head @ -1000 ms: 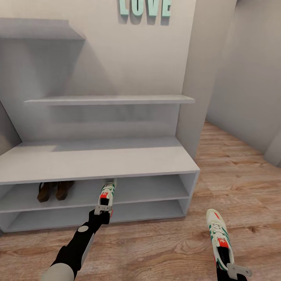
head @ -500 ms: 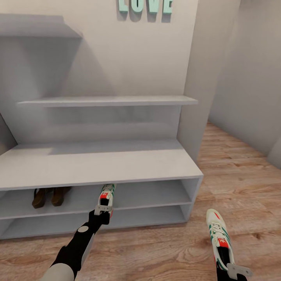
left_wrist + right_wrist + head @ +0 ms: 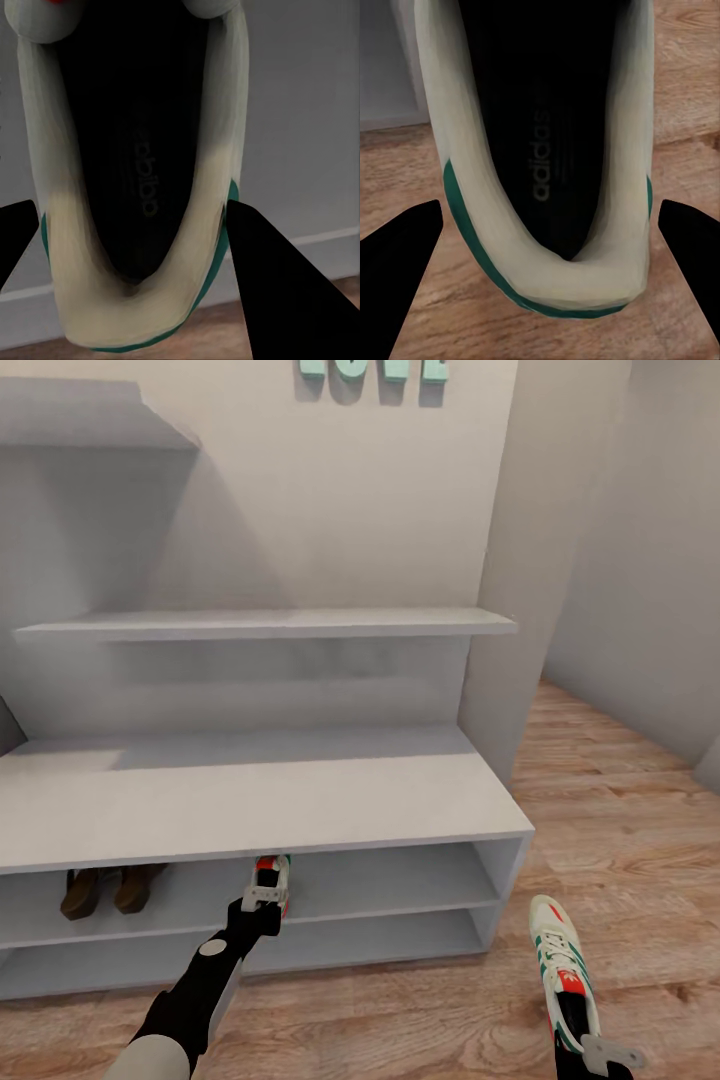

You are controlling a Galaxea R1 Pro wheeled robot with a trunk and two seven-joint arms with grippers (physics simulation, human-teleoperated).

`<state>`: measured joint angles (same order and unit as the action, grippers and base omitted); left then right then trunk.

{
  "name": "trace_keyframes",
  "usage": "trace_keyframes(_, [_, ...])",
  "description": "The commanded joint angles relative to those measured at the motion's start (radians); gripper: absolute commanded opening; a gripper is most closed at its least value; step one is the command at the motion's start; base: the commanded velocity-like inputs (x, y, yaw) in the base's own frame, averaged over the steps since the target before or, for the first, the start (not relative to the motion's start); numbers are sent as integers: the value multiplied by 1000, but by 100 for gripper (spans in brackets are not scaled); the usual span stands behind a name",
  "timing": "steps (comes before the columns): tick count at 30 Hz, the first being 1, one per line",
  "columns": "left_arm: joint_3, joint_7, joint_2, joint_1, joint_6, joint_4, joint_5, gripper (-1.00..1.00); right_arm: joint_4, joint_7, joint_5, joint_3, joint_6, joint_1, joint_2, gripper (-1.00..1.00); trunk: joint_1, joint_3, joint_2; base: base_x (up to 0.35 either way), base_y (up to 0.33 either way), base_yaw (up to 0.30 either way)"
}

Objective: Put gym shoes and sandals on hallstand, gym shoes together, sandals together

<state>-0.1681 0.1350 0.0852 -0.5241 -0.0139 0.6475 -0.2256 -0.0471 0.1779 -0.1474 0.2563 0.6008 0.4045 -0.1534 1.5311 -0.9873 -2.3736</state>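
Left tool [image 3: 264, 897] holds a gym shoe [image 3: 272, 872] into the hallstand's [image 3: 300, 800] upper shelf; sandals [image 3: 100, 890], dim in shadow, sit further left.

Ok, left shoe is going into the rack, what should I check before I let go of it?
1. Left gripper clamped on gym shoe heel: ok.
2. Toe inside the upper open level of the hallstand: ok.
3. Sole resting on the shelf board: cannot tell.
4. Space beside the sandals free: ok.
5. Right gripper holding second gym shoe over the floor: ok.
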Motion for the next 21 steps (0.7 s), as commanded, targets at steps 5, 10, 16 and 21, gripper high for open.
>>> trace_keyframes(5, [-8, 9, 1, 0, -1, 0, -10, -100, 1, 6, -11, 4, 2, 1, 0, -100, 0, -1, 0, 20, 0, 0])
trace_keyframes(10, [-7, 9, 1, 0, -1, -1, -12, -100, 1, 6, -11, 4, 2, 0, 0, -100, 0, -1, 0, 150, -42, 0])
trace_keyframes(16, [-8, 9, 1, 0, -1, -3, -12, -100, 1, 6, -11, 4, 2, 1, 0, -100, 0, -1, 0, 152, -63, 0])
trace_keyframes(21, [-7, 8, 1, 0, -1, -3, -11, -100, 1, 6, -11, 4, 2, 1, 0, -100, 0, -1, 0, 32, -13, 0])
